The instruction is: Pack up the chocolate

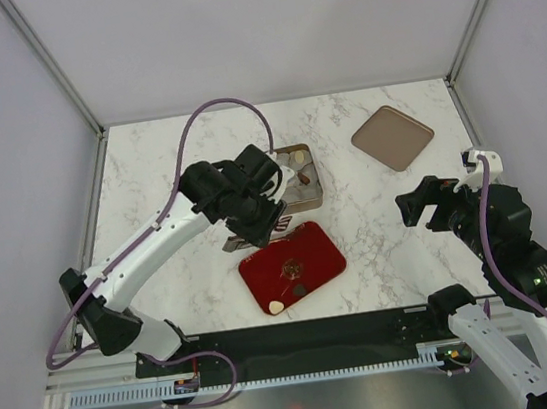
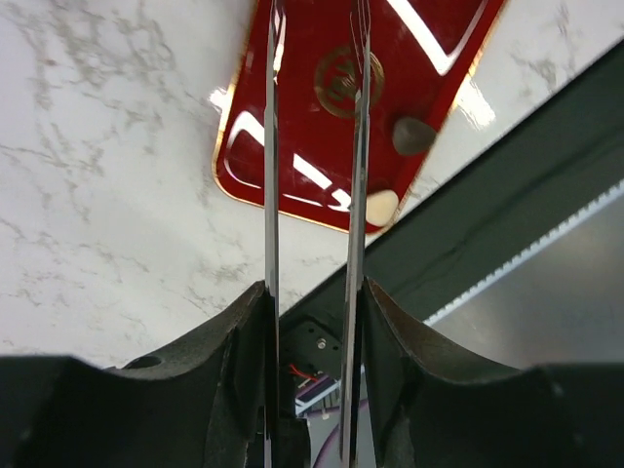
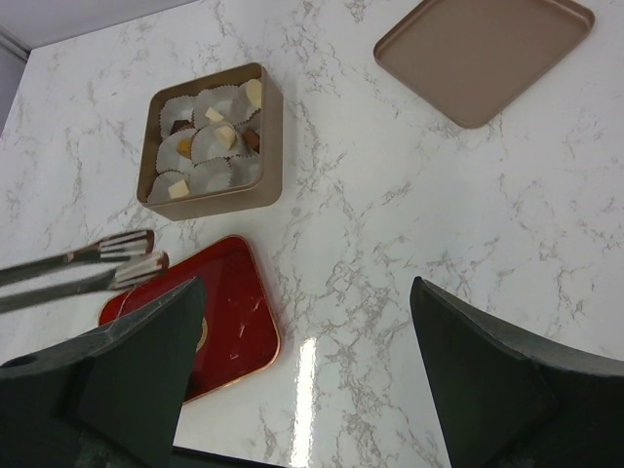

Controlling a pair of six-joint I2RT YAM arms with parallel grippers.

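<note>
Two chocolates lie on the red tray (image 1: 310, 250): a dark teardrop piece (image 2: 412, 135) and a cream piece (image 2: 382, 205) near its front corner. Several more, cream (image 3: 225, 136) and brown (image 3: 252, 139), sit in paper cups in the gold box (image 3: 268, 136). My left gripper (image 2: 314, 292) is shut on metal tongs (image 2: 271, 146). The tong tips (image 3: 136, 261) stand apart and empty above the tray's far edge. My right gripper (image 3: 307, 370) is open and empty over bare marble, right of the tray.
The box's tan lid (image 1: 393, 136) lies at the back right of the marble table (image 1: 379, 241). The gold box (image 1: 311, 197) stands just behind the red tray. The black front rail (image 1: 301, 334) runs along the near edge.
</note>
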